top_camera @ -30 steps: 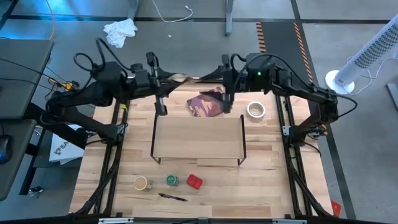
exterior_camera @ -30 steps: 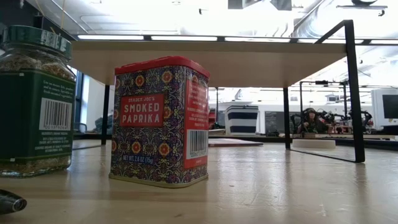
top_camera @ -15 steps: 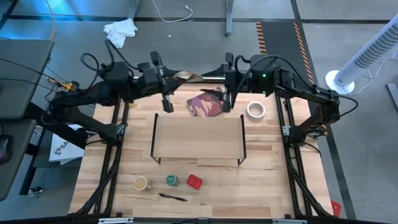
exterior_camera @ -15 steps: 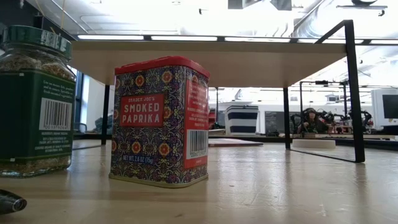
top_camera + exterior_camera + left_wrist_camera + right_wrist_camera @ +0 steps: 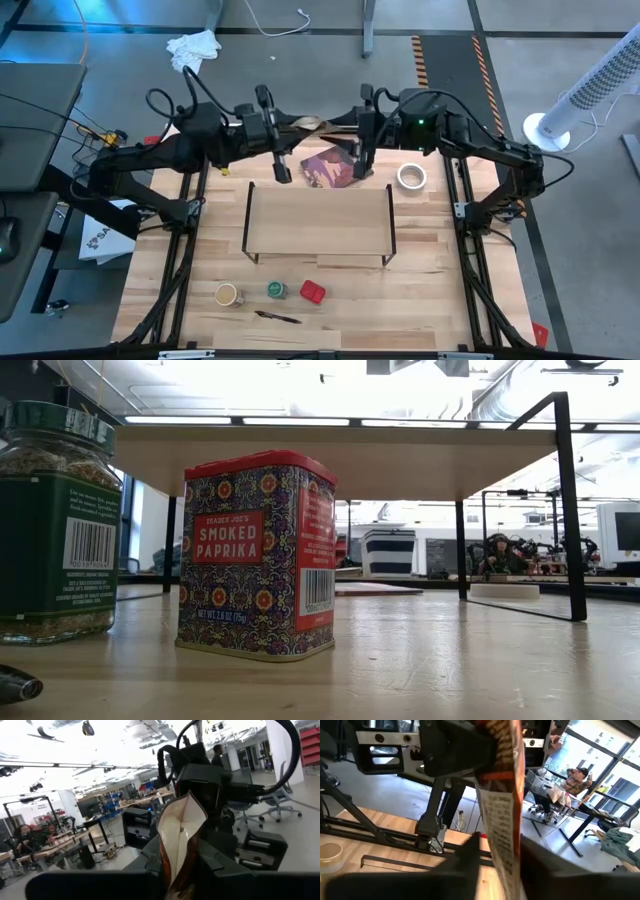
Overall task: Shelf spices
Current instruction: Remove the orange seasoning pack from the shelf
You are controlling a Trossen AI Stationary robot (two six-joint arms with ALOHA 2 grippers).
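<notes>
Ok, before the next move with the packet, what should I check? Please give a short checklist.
1. Left gripper shut on packet: ok.
2. Right gripper at the packet: ok; firm hold: cannot tell.
3. Shelf top free for it: ok.
4. Tape and card off the shelf: ok.
5. Tin and both jars shelved: not ok, on the table in front.

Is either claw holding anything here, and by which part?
Both claws hold the packet in the air behind the shelf: the left claw grips one end, and the right claw is closing on the other end.
</notes>
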